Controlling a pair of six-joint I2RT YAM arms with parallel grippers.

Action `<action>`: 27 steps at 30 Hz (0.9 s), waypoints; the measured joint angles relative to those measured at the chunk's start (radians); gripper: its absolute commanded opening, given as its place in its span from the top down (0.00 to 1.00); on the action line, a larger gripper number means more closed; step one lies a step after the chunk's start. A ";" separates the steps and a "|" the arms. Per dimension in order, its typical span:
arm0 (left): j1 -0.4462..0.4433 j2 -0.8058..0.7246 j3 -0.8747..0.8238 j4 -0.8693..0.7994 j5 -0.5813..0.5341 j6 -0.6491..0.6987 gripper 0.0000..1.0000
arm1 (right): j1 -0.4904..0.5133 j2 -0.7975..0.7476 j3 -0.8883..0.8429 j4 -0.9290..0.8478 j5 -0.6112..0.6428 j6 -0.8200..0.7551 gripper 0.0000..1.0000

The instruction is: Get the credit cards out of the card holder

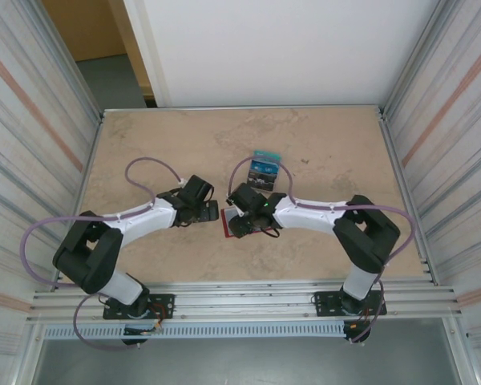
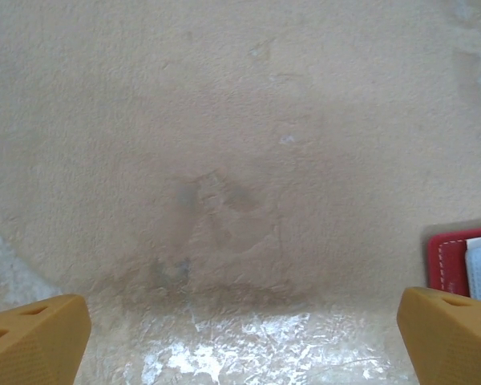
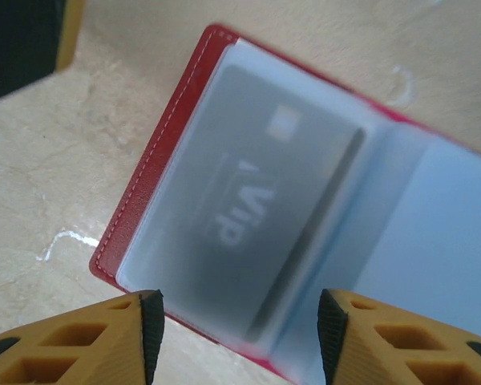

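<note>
The red card holder (image 3: 156, 180) lies open on the table, its pale clear pockets facing up. A dark grey credit card (image 3: 264, 216) marked "VIP" sits inside the left pocket. My right gripper (image 3: 240, 337) hovers over the holder's near edge; its jaws stand open on either side of that pocket and grip nothing. In the top view the right gripper (image 1: 234, 224) covers most of the holder (image 1: 224, 228). Two credit cards, teal and dark (image 1: 264, 170), lie on the table beyond it. My left gripper (image 2: 240, 337) is wide open over bare table, with the holder's corner (image 2: 453, 261) at its right.
The beige stone-patterned tabletop (image 1: 329, 152) is ringed by metal rails and ribbed walls. Both arms meet near the centre, the left gripper (image 1: 211, 210) only a short gap from the right one. Purple cables loop over each arm.
</note>
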 measured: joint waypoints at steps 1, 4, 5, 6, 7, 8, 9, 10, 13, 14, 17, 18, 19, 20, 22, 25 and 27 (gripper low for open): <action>0.000 0.000 0.000 -0.002 0.000 -0.005 0.01 | 0.006 0.015 0.007 -0.003 0.000 0.004 0.43; 0.000 0.000 0.000 -0.003 0.000 -0.018 0.01 | 0.019 0.038 0.019 -0.006 -0.002 0.014 0.41; 0.000 0.000 0.000 -0.003 0.000 -0.021 0.01 | 0.023 0.043 0.025 -0.008 -0.001 0.019 0.41; 0.000 0.000 0.000 -0.003 0.000 -0.023 0.01 | 0.025 0.048 0.031 -0.007 -0.001 0.023 0.41; 0.000 0.000 0.000 -0.003 0.000 -0.025 0.01 | 0.027 0.050 0.035 -0.007 -0.001 0.026 0.40; 0.000 0.000 0.000 -0.003 0.000 -0.026 0.01 | 0.027 0.053 0.039 -0.007 -0.001 0.026 0.40; 0.000 0.000 0.000 -0.003 0.000 -0.026 0.01 | 0.027 0.056 0.043 -0.006 -0.001 0.026 0.39; 0.000 0.000 0.000 -0.003 0.000 -0.028 0.01 | 0.027 0.059 0.046 -0.006 -0.001 0.026 0.39; 0.000 0.001 0.000 -0.003 0.000 -0.029 0.01 | 0.027 0.072 0.050 -0.006 -0.001 0.026 0.39; 0.000 0.001 0.000 -0.003 0.000 -0.029 0.01 | 0.027 0.079 0.053 -0.006 -0.002 0.026 0.39; 0.000 0.001 0.000 -0.003 0.000 -0.029 0.01 | 0.027 0.095 0.064 -0.006 -0.001 0.027 0.39; 0.000 0.001 0.000 -0.003 0.000 -0.029 0.01 | 0.026 0.098 0.067 -0.004 -0.002 0.029 0.41; 0.000 0.001 0.000 -0.003 0.000 -0.029 0.01 | 0.025 0.100 0.071 -0.003 -0.002 0.031 0.42; 0.000 0.001 0.000 -0.003 0.000 -0.029 0.01 | 0.023 0.105 0.074 0.000 -0.005 0.034 0.44; 0.000 0.001 0.000 -0.003 0.000 -0.029 0.01 | 0.017 0.107 0.074 0.004 -0.009 0.043 0.48; 0.000 0.002 0.000 -0.003 0.000 -0.029 0.01 | 0.005 0.107 0.074 0.006 -0.023 0.056 0.56; 0.000 0.002 0.000 -0.003 0.000 -0.029 0.01 | -0.002 0.107 0.074 0.006 -0.027 0.065 0.66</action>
